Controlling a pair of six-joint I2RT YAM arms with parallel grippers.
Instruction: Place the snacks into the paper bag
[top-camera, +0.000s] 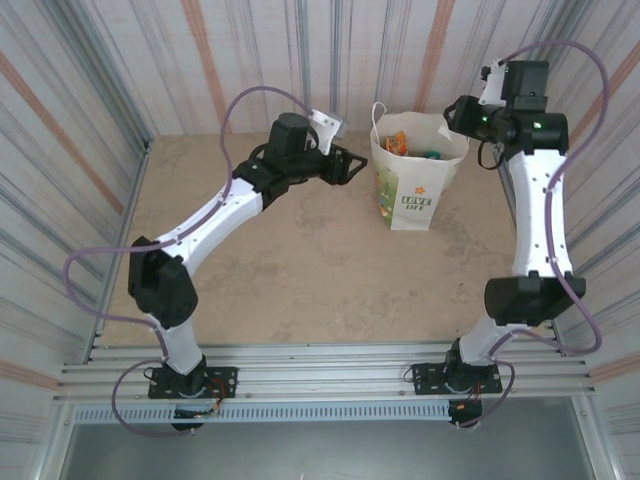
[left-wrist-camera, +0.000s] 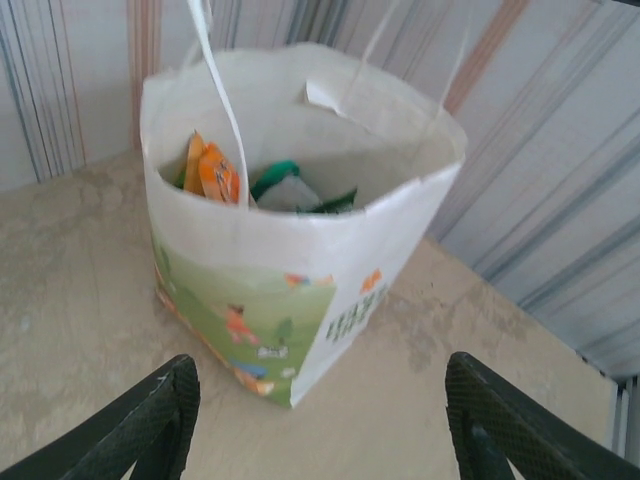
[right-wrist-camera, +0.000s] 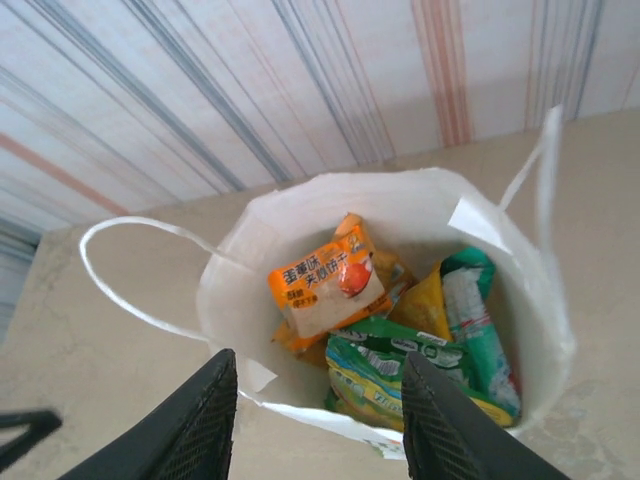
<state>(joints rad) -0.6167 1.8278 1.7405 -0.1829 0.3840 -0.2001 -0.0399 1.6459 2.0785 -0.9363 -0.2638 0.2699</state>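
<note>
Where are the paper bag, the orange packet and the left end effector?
paper bag (top-camera: 415, 195): top external view, lettered front wall.
orange packet (right-wrist-camera: 325, 285): right wrist view, middle of its face, inside the bag.
left end effector (left-wrist-camera: 322, 385): left wrist view, midway between its open fingertips.

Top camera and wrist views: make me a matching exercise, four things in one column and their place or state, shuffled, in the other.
1. bag
2. orange packet
3. left gripper
4. right gripper

a. open, above the bag
b. upright on the table
c. inside the bag
d. open, beside the bag

Pairs: 1-b, 2-c, 3-d, 4-a.
</note>
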